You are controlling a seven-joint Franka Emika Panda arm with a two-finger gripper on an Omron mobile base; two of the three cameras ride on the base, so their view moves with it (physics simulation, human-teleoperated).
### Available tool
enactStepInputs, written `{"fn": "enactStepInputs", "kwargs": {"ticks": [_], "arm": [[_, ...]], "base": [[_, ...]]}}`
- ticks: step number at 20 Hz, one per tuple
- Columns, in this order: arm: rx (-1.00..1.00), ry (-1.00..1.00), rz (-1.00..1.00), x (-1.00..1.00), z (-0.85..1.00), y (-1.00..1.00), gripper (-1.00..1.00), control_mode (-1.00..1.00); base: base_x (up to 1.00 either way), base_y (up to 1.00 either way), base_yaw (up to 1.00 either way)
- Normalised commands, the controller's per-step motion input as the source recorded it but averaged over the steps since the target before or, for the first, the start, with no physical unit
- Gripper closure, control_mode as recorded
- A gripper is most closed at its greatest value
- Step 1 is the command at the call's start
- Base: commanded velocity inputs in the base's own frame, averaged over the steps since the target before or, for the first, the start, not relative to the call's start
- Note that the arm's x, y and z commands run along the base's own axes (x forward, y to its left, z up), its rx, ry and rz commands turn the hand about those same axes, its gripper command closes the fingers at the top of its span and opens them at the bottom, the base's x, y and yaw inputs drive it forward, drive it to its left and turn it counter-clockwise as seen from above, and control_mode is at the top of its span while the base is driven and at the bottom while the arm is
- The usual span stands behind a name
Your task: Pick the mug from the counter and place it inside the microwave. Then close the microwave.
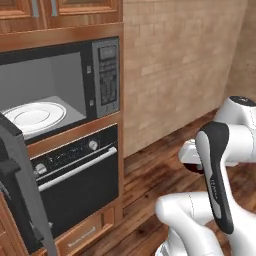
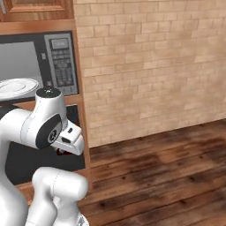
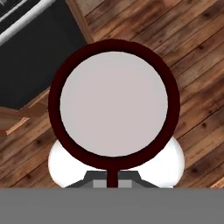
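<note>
The dark red mug (image 3: 113, 46) hangs over the wooden floor, its pale inside facing the hand camera. My gripper (image 1: 192, 161) is shut on it, and a sliver of red mug (image 1: 193, 168) shows under the white hand to the right of the oven. From the right base camera the mug (image 2: 61, 151) peeks out below the hand. The microwave (image 1: 107, 75) stands open up at the left, with its white round plate (image 1: 33, 116) inside. Its dark door (image 1: 17, 175) swings out toward the lower left. The counter is out of view.
A black oven with knobs (image 1: 80, 170) sits under the microwave, with wooden drawers below it. A brick wall (image 2: 150, 66) runs to the right of the cabinets. Wooden floor (image 2: 167, 176) spreads beneath the arm.
</note>
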Motion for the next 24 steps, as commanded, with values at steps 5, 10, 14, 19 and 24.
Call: {"fn": "enactStepInputs", "kwargs": {"ticks": [5, 10, 14, 19, 24], "arm": [[0.00, 0.00, 0.00, 0.00, 0.00, 0.00, 1.00, 1.00], [0.00, 0.00, 0.00, 0.00, 0.00, 0.00, 1.00, 1.00], [0.00, 0.00, 0.00, 0.00, 0.00, 0.00, 1.00, 1.00], [0.00, 0.00, 0.00, 0.00, 0.00, 0.00, 1.00, 1.00], [0.00, 0.00, 0.00, 0.00, 0.00, 0.00, 1.00, 1.00]], "base": [[0.00, -0.02, 0.61], [0.16, 0.00, 0.52], [0.43, 0.02, 0.42], [0.26, 0.03, 0.30], [0.00, 0.10, 0.12]]}}
